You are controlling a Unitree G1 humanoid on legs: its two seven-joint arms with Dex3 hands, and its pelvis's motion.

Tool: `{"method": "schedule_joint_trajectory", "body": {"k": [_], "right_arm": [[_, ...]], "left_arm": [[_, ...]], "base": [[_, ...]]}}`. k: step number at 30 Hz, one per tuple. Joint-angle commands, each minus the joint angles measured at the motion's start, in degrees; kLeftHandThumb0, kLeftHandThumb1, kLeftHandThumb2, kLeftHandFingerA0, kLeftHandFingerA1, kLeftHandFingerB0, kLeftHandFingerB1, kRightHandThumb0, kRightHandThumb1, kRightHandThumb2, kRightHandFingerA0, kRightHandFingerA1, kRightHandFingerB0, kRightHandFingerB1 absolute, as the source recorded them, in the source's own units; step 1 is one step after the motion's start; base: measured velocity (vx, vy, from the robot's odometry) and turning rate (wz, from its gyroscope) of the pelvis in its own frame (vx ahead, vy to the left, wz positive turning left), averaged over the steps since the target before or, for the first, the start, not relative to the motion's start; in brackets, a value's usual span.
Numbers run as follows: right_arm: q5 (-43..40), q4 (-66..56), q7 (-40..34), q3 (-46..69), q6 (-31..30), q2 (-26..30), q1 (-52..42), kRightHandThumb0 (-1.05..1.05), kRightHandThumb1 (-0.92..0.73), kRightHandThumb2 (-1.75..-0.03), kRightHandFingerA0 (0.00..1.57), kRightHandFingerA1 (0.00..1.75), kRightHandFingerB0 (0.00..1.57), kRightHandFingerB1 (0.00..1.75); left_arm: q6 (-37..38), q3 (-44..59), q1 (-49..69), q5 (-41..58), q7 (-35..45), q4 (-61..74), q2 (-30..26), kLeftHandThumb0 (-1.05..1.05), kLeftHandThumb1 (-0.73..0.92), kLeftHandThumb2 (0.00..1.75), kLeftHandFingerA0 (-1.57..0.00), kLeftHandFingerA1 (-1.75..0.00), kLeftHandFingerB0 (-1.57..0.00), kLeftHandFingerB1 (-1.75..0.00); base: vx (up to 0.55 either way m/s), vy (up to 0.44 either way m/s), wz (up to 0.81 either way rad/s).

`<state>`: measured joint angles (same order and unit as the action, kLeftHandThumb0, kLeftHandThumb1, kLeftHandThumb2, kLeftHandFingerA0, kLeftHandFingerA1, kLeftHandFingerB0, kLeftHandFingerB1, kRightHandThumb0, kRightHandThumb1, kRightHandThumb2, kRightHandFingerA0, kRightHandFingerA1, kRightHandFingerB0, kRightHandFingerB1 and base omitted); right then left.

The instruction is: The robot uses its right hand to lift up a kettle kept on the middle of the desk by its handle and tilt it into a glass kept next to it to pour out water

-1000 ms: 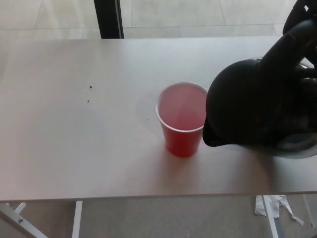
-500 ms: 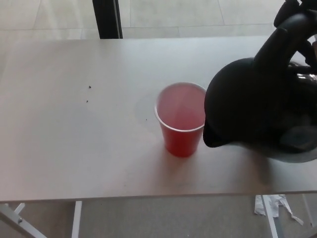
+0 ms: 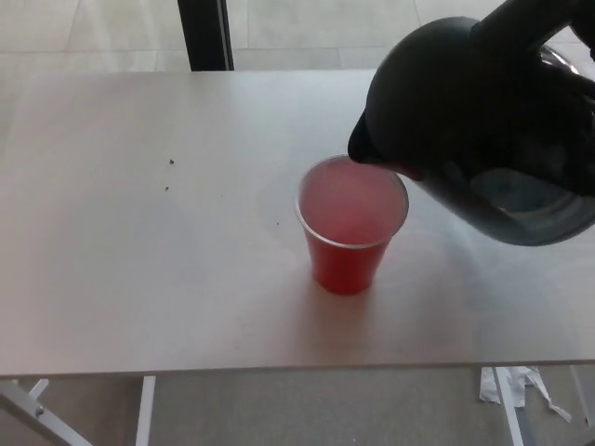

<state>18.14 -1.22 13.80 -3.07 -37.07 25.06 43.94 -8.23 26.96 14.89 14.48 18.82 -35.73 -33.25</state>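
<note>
Right robot hand [image 3: 548, 37]: only a dark mass at the top right edge, merged with the kettle's handle. Black on black; cannot tell from this view how it is set. Judged to be carrying the kettle, since the kettle hangs clear of the desk. Left robot hand not in view.

Kettle [image 3: 465, 121]: black, lifted and tipped toward the robot's left. Spout [image 3: 364, 144] points down and sits over the far right part of the cup's rim, very close to it; touching or just above, cannot tell. No stream of water visible.

Cup [image 3: 349, 232]: red, plastic-looking rather than glass, upright on the desk [image 3: 139, 251], near the front edge. Inside looks pinkish; fill level unclear.

Step, as judged: tilt under way, pour about to begin or barely begun.

Risks:
- Spout sits over the rim, not the centre. Water could run down the cup's outside onto the desk.
- Cup looks light. If the spout presses or drags on the rim, it could tip or slide.
- A steep tilt could send water past the cup.
- A loose hold on the handle could let the kettle swing.
</note>
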Motion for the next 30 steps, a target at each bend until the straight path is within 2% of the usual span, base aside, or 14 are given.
{"method": "schedule_joint_trajectory", "body": {"k": [1, 3, 4, 5, 7, 9, 12, 13, 14, 15, 17, 22, 28, 30], "right_arm": [[1.8, -2.03, -2.59, 0.15, -1.85, -0.47, 2.1, -0.29, -0.45, -1.12, 0.99, 1.61, 0.84, 0.98], [0.28, -1.72, -1.67, 0.55, -0.82, -0.8, 1.6, -0.27, -0.51, -0.92, 0.9, 1.61, 0.82, 0.82], [0.13, -2.23, -0.95, 0.14, 0.17, -0.51, 0.96, -0.25, -0.49, -0.93, 0.87, 1.71, 0.76, 1.2], [0.05, -2.66, -0.73, -0.08, 0.87, -0.41, 0.57, -0.25, -0.49, -0.93, 0.87, 1.71, 0.76, 1.2], [-0.7, -3.41, -0.25, -0.46, 3.49, -0.55, -0.4, -0.32, -0.37, -1.2, 0.93, 1.75, 0.81, 1.56], [-0.84, -3.7, 0.42, -1.54, 6.71, -0.02, -1.13, -0.34, -0.35, -1.3, 0.94, 1.75, 0.85, 1.54], [-0.97, -2.99, 0.31, -2.28, 9.78, -0.08, -1.73, -0.24, -0.49, -1.14, 0.88, 1.71, 0.85, 1.28], [-0.86, -2.48, -0.01, -2.56, 10.85, -0.26, -1.7, -0.26, -0.46, -1.11, 1.07, 1.6, 0.9, 1.26], [-0.85, -2.4, -0.04, -2.58, 11.03, -0.27, -1.7, -0.26, -0.46, -1.11, 1.07, 1.6, 0.9, 1.26], [-0.87, -2.36, -0.13, -2.51, 11.16, -0.32, -1.74, -0.2, -0.49, -1.15, 0.87, 1.73, 0.81, 1.35], [-0.98, -1.97, -0.51, -2.3, 12.07, -0.46, -1.84, -0.21, -0.48, -1.19, 0.86, 1.75, 0.78, 1.47], [-0.7, -1.3, -0.88, -2.28, 12.85, -0.6, -1.43, -0.2, -0.47, -1.22, 0.9, 1.72, 0.83, 1.42], [0.3, 0.94, -3.0, -3.12, 21.38, -0.02, -2.13, -0.19, -0.45, -1.29, 0.91, 1.75, 0.77, 1.57], [0.58, 1.35, -2.98, -3.55, 22.29, 0.14, -1.47, -0.21, -0.52, -1.18, 0.89, 1.75, 0.74, 1.61]], "left_arm": [[-0.91, 0.49, 0.08, 0.15, 0.1, -0.17, -0.06, -0.69, 0.75, 0.62, -0.62, -0.58, -0.39, -0.49], [-0.41, 0.15, 0.36, -0.32, -0.05, 0.35, -0.06, -0.71, 0.76, 0.62, -0.64, -0.59, -0.39, -0.49], [-0.52, 0.04, 0.4, -0.52, -0.09, 0.52, -0.28, -0.71, 0.76, 0.63, -0.62, -0.57, -0.38, -0.49], [-0.67, 0.08, 0.26, -0.43, 0.02, 0.41, -0.36, -0.71, 0.76, 0.63, -0.62, -0.57, -0.38, -0.49], [-1.09, 0.31, -0.09, 0.0, 0.1, 0.52, -0.26, -0.7, 0.75, 0.62, -0.61, -0.58, -0.38, -0.48], [-1.04, 0.04, -0.43, -0.49, -0.62, 0.41, -0.19, -0.71, 0.76, 0.62, -0.65, -0.58, -0.4, -0.48], [-1.48, 0.09, -0.14, -0.45, -0.58, 1.29, -0.29, -0.71, 0.76, 0.63, -0.62, -0.57, -0.39, -0.49], [-1.24, 0.0, -0.01, -0.63, -0.5, 1.48, -0.42, -0.7, 0.77, 0.63, -0.62, -0.55, -0.38, -0.47], [-1.23, -0.01, 0.02, -0.66, -0.49, 1.53, -0.43, -0.7, 0.77, 0.63, -0.62, -0.55, -0.38, -0.47], [-1.41, 0.04, 0.06, -0.6, -0.52, 1.72, -0.4, -0.71, 0.77, 0.63, -0.62, -0.56, -0.38, -0.48], [-1.94, 0.24, 0.02, -0.3, -0.6, 2.09, -0.28, -0.71, 0.76, 0.63, -0.62, -0.56, -0.38, -0.48], [-2.33, 0.05, -0.3, -0.55, -0.8, 2.25, -0.51, -0.72, 0.76, 0.63, -0.62, -0.55, -0.38, -0.47], [-1.85, 0.05, -1.13, -0.67, -0.68, 0.82, -0.84, -0.71, 0.77, 0.63, -0.63, -0.54, -0.37, -0.47], [-1.76, 0.03, -1.0, -0.73, -0.66, 1.32, -0.89, -0.71, 0.77, 0.63, -0.63, -0.54, -0.38, -0.48]], "base": [[0.0, 0.0, 0.0], [0.0, 0.0, 0.0], [0.0, 0.0, 0.0], [0.0, 0.0, 0.0], [0.0, 0.0, 0.0], [0.0, 0.0, 0.0], [0.0, 0.0, 0.0], [0.0, 0.0, 0.0], [0.0, 0.0, 0.0], [0.0, 0.0, 0.0], [0.0, 0.0, 0.0], [0.0, 0.0, 0.0], [0.0, 0.0, 0.0], [0.0, 0.0, 0.0]]}}
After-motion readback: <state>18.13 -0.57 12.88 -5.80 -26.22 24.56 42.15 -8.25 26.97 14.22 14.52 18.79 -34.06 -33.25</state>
